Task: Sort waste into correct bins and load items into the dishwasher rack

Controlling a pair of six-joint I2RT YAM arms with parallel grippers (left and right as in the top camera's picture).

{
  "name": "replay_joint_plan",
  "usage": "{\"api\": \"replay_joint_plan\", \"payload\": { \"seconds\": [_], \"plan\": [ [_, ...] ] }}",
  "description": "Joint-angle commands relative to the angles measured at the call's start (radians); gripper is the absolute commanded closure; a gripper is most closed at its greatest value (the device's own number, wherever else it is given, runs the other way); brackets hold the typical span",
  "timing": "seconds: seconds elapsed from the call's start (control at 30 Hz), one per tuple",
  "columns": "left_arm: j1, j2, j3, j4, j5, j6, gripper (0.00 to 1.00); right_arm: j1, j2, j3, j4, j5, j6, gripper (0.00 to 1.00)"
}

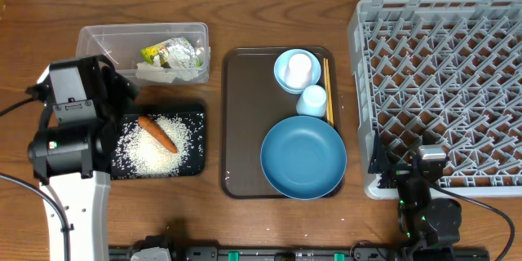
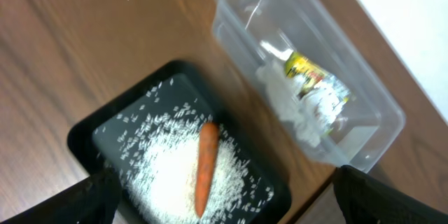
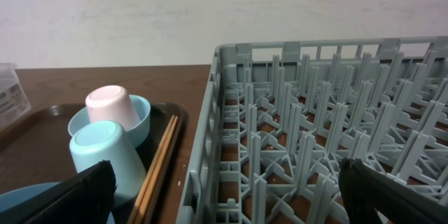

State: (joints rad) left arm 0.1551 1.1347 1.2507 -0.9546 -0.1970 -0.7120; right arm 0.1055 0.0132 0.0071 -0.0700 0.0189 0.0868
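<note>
our left arm raised, left pincer pointing down, jaws wide, our right arm low, right pincer level, jaws wide

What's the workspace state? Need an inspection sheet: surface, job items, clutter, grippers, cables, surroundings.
Surface: wooden table, with a brown tray in the middle.
Waste: rice and carrot in the black tray; tissue and wrapper in the clear tub.
Items: white cup upside down in the light-blue bowl; pale-blue cup, chopsticks and dark-blue bowl also on the brown tray.
Rack: nothing loaded.
Clutter: nothing seen.
Grippers: left gripper open, empty, over the black tray; right gripper open, empty, at the rack's near corner.
Cables: black cable by the left arm, another by the right.
Surroundings: plain wall.
</note>
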Motion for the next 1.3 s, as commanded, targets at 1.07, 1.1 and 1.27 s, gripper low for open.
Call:
{"api": "replay_joint_plan", "payload": {
  "seconds": [1.07, 1.1, 1.27],
  "plan": [
    [0.008, 0.021, 0.002, -0.04, 0.032, -0.019, 0.0, 0.027, 0.0, 0.047, 0.246, -0.733, 0.856, 0.01],
    [0.008, 0.021, 0.002, -0.04, 0.032, -0.019, 0.0, 0.027, 0.0, 0.063, 0.245, -0.726, 0.843, 0.01],
    [0.008, 0.021, 0.002, -0.04, 0.032, -0.019, 0.0, 0.027, 0.003, 0.184, 0.172, -0.617, 0.727, 0.01]
  ]
}}
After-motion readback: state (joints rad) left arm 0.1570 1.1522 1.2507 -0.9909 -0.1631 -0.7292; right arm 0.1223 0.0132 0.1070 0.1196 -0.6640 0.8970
